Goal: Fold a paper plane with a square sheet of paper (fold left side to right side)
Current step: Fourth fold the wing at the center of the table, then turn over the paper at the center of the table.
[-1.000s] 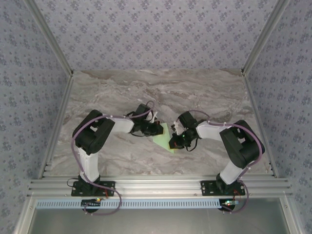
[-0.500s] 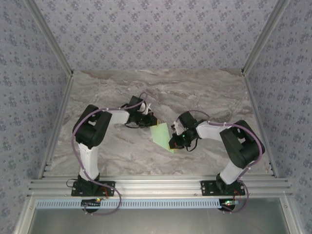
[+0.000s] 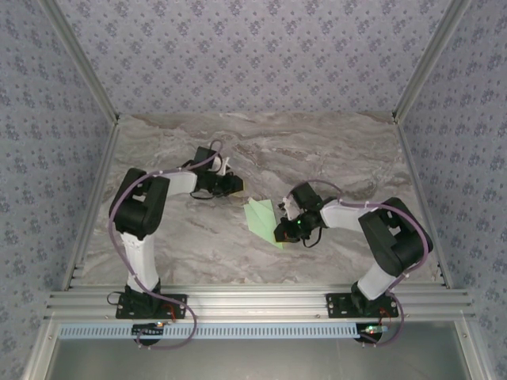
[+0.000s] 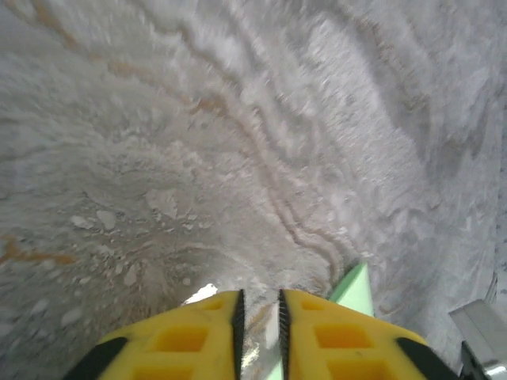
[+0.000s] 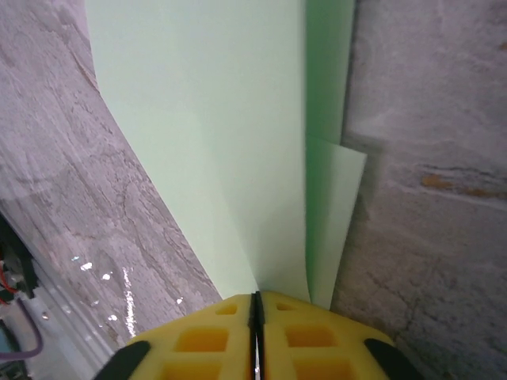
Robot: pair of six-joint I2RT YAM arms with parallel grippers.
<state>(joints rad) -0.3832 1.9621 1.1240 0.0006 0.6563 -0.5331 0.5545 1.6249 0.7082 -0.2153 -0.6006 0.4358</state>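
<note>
Top external view: the left gripper [image 3: 230, 184] has pulled back up and to the left over the last second. It was over the upper left edge of the mint-green paper sheet [image 3: 260, 215] and now hangs well clear of it above the marble table [image 3: 333, 150]. The sheet lies in the middle of the table between the two arms, narrower than a square and slanting toward the near right. The right gripper [image 3: 282, 230] has stayed at the sheet's near right edge. The jaws are too small here to read.

Left wrist view: the left gripper [image 4: 260, 317] shows its yellow fingers a narrow slot apart, with bare table [image 4: 198, 142] visible through the slot and nothing held. A sliver of the paper sheet [image 4: 354, 283] sits low on the right, beside the fingers and not between them.

Right wrist view: the right gripper [image 5: 255, 305] has its fingers pressed together, pinching the near edge of the paper sheet [image 5: 206, 119]. A pale upper layer lies over a darker green layer along its right side, with a small flap sticking out onto the table [image 5: 428, 119].

Judgement: the left side looks carried over to the right and released, so that fold seems laid down. The layers do not match neatly, so the crease probably needs pressing while the right gripper holds the sheet in place
</note>
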